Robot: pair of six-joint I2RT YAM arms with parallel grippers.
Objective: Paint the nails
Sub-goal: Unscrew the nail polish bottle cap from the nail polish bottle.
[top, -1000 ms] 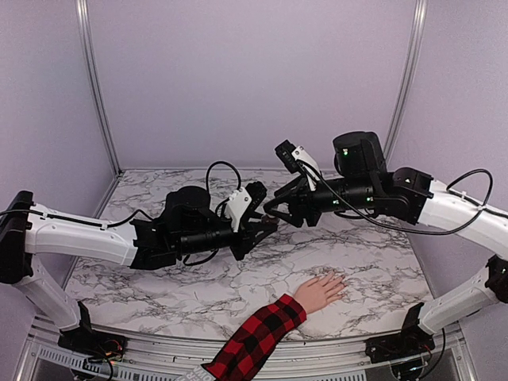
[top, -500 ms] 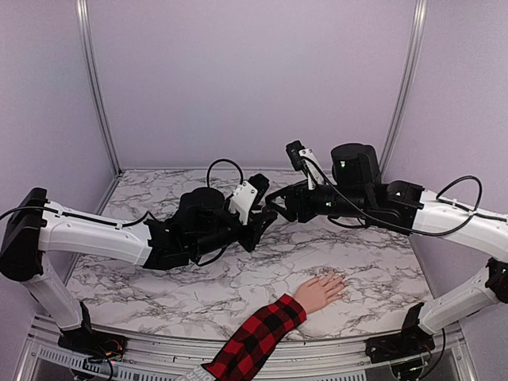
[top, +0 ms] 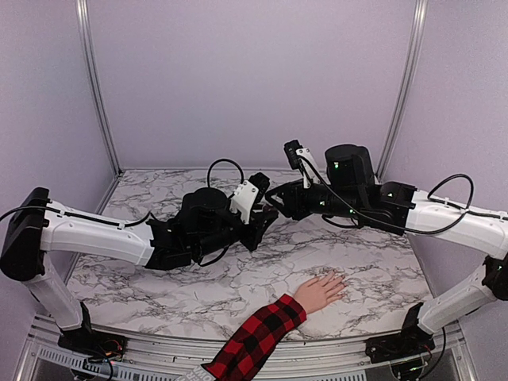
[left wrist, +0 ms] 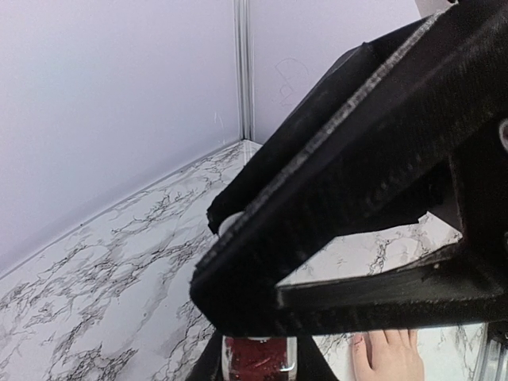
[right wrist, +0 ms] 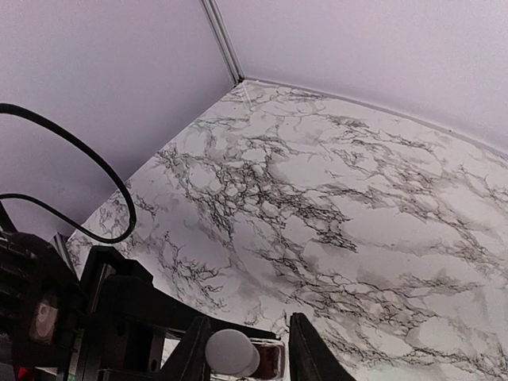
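Top external view: left gripper [top: 267, 219] and right gripper [top: 277, 203] meet in mid-air over the marble tabletop [top: 159, 286], well apart from the hand [top: 320, 290].
Nails [top: 339, 279]: at the fingertips of that hand, which lies flat near the front edge, its plaid sleeve [top: 254, 338] trailing off the front; too small to judge any colour.
Left jaws: narrow, clamped on the dark-red polish bottle [left wrist: 258, 359].
Right jaws: either side of the white cap [right wrist: 228, 349]; firm contact cannot be told.
Step in hand: likely opening the bottle, one arm bracing, the other working the cap.
Next move: probably a sure pinch on the cap, a twist, then a straight pull to free the brush without tipping the bottle.
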